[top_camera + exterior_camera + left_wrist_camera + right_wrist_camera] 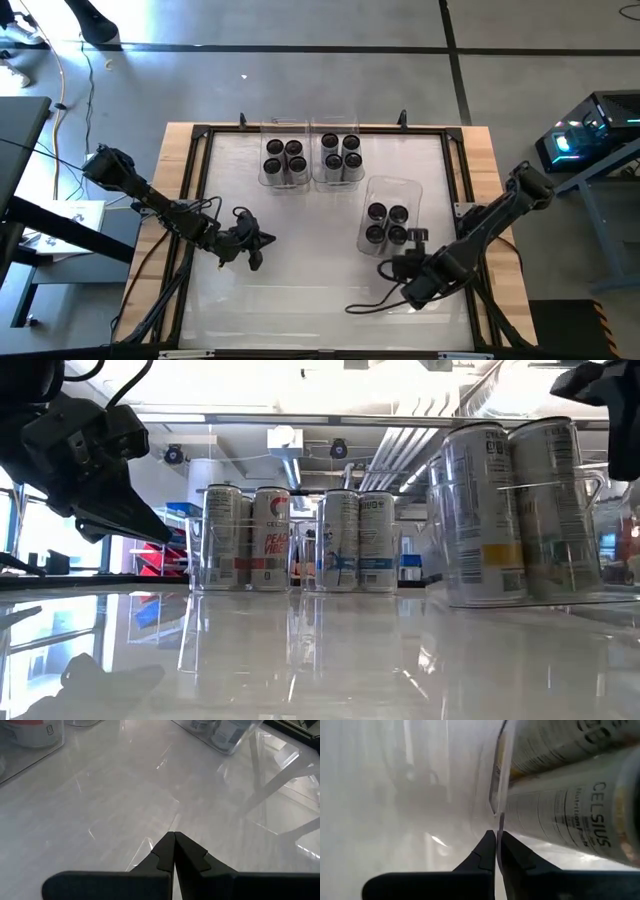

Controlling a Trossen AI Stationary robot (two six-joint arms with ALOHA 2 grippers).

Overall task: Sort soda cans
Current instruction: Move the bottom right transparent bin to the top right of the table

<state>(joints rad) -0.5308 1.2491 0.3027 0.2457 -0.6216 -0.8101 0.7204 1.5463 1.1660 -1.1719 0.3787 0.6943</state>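
Nearest the near edge of the worktop, the right hand sits at the near wall of a clear tray on the right side. In the right wrist view its two dark fingers are pressed together with the thin clear edge of that tray's wall pinched between their tips, so the right hand has closed on the tray wall and on no can. Just beyond the wall stand four soda cans in a two-by-two block at the near end of this tray; their greyish printed sides fill the right wrist view, and the far part of the tray is bare.

On the left side, about level with that, the left hand hangs over bare worktop, well apart from every tray. Its fingertips meet with no gap and hold nothing.

Farther back, near the far edge of the worktop, two more clear trays stand side by side, close together. The left one holds four cans in a tight group, and the right one holds another four. In the low view these far cans stand upright behind their clear walls, with the right tray's cans looming nearer on the right.
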